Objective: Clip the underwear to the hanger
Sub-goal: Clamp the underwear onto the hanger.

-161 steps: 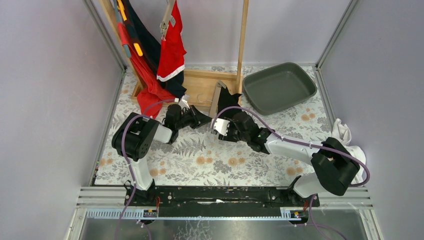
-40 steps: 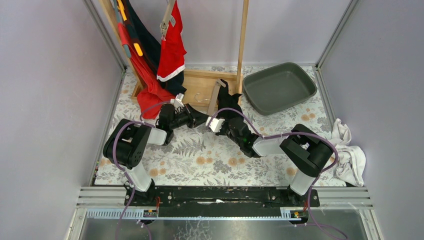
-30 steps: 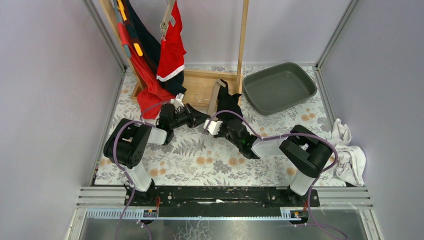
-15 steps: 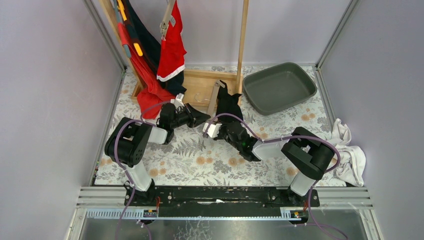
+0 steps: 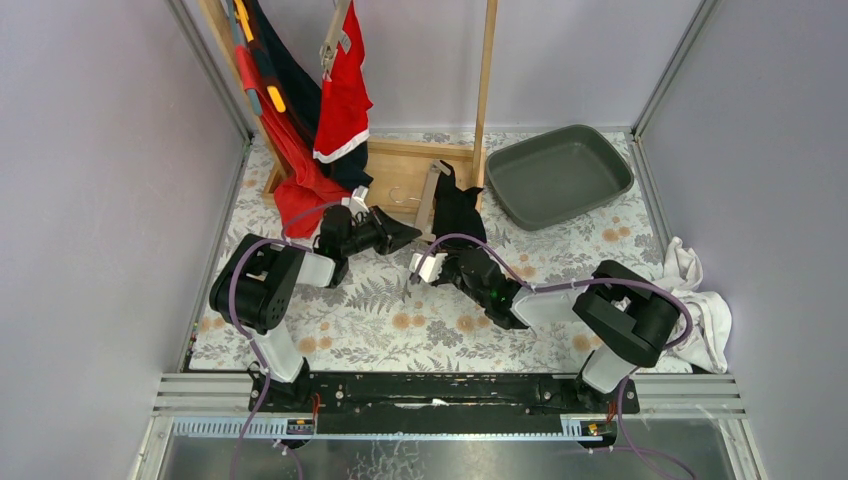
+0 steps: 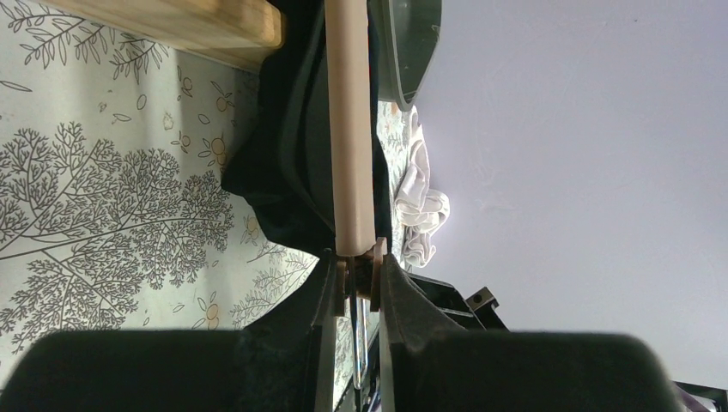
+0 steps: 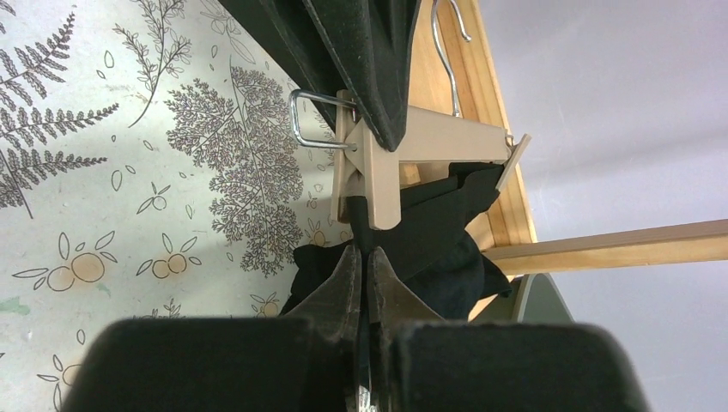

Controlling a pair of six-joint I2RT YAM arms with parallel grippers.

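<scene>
— What has the left got?
— My left pincer (image 6: pixel 354 275) is clamped narrow on the end of the hanger (image 6: pixel 350 129), bracing it beside the wooden frame (image 6: pixel 172 21). It hasn't budged.
— And the underwear?
— The underwear (image 7: pixel 429 223) lies black along the bar and passes through the clip (image 7: pixel 378 163). My right pincer (image 7: pixel 360 262), pinched tight on the cloth just below, has drawn back toward my bases this last second. The cloth looks taut, so I judge that clip is biting. The second corner I can't tell.
</scene>
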